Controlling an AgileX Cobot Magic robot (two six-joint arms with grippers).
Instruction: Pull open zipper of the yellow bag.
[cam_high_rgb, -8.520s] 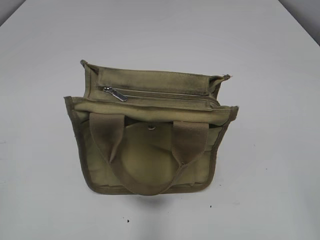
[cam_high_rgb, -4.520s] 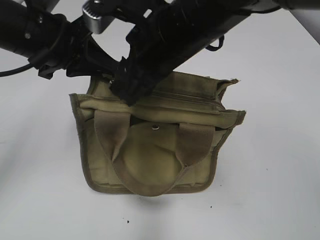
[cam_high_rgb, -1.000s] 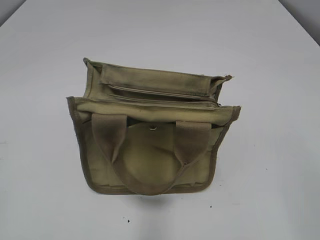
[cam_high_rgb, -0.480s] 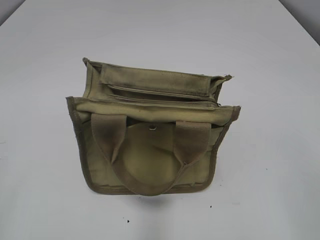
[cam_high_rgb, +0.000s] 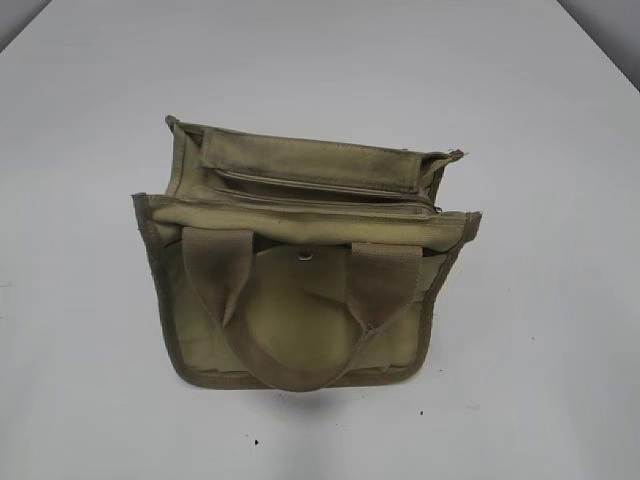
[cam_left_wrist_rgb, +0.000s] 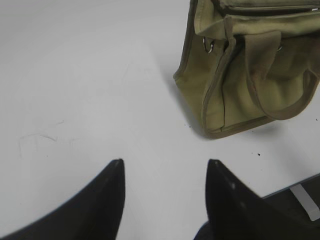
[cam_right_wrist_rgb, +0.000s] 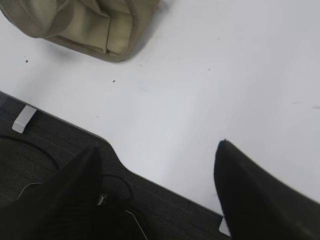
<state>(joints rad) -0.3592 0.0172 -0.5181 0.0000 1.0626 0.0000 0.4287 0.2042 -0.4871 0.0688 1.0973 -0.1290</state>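
1. Nothing on the bag has budged in the last second, but compared with the first look the silver pull tab is gone from the left end of the zipper (cam_high_rgb: 320, 190), and both arms that were crowding over the bag a few seconds back are now out of the exterior shot.
2. Can't actually spot the pull tab anywhere now, so it's either tucked at the far right end or just too small to see. Whether the slot is gaping is hard to call from this angle.
3. The yellow bag (cam_high_rgb: 300, 270) sits upright mid-table, more olive-khaki than yellow tbh, with its handles (cam_high_rgb: 300, 320) flopped down the front and a little snap button (cam_high_rgb: 305, 256) between them.
4. Left gripper (cam_left_wrist_rgb: 165, 167): jaws apart, holding nothing, hovering over bare table with the bag up and to its right, well clear. Only the two dark fingertips show.
5. Right gripper (cam_right_wrist_rgb: 157, 155): jaws wide, also nothing in them, hanging over the table edge. Only one bottom corner of the bag makes it into that view, top left.
6. Table (cam_high_rgb: 520, 120) is plain white with a few dark specks and faint scuffs. Past the edge there's dark carpet-looking floor (cam_right_wrist_rgb: 45, 150), a thin cable and a small silver bracket (cam_right_wrist_rgb: 24, 119).
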